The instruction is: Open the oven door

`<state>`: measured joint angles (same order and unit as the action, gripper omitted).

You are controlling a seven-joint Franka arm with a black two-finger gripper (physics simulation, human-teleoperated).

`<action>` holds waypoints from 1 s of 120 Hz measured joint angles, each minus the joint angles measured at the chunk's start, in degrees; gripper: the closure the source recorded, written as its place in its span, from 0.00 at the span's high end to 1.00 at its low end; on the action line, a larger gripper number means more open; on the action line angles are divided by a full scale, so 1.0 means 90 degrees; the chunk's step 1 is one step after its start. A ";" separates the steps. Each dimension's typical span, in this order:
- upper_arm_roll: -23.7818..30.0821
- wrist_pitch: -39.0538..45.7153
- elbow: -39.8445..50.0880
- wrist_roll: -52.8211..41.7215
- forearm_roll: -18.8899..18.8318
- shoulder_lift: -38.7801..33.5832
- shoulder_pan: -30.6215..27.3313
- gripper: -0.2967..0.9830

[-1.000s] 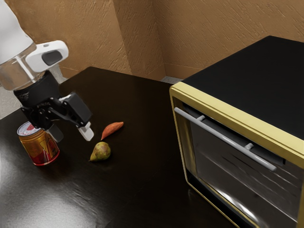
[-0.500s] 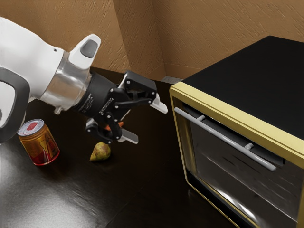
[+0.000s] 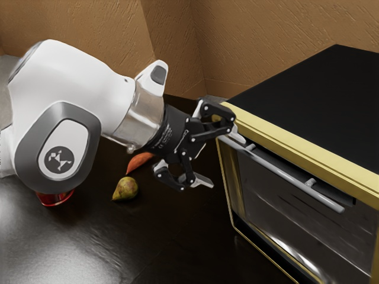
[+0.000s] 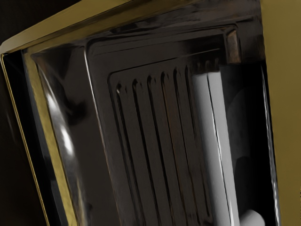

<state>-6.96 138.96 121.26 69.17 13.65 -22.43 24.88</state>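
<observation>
My gripper (image 3: 225, 161) is open at the near-left end of the oven, its fingers apart one above the other. The upper fingertip overlaps the left end of the grey bar handle (image 3: 284, 176) in the exterior view; whether they touch I cannot tell. Lower down, the other fingertip is in front of the oven's left edge. The oven door (image 3: 278, 219) is shut, with dark glass in a yellow frame. In the wrist view the handle (image 4: 217, 150) runs along the door (image 4: 150, 141), close to the hand, and a mount joins it near the lower edge.
On the dark table (image 3: 172, 236) a pear (image 3: 125, 189) and an orange carrot-like item (image 3: 139, 161) lie below the hand. A can (image 3: 54, 199) is mostly hidden behind the arm. The oven's black top (image 3: 314, 100) rises at the exterior view's right.
My hand has swung from above the can, across the table toward the exterior view's right, and reached the oven's handle end. The arm now covers most of the can. The door has not moved.
</observation>
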 joint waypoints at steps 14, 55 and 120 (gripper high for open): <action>0.0002 0.0106 0.0038 0.0202 0.0003 0.0097 -0.0016 0.77; 0.0336 0.0233 0.0722 0.0595 -0.0020 -0.0299 -0.0601 0.76; 0.1632 -0.3658 -0.2269 -0.0307 -0.0317 -0.0548 -0.4301 0.77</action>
<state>7.73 106.04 100.84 66.40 10.81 -27.36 -13.83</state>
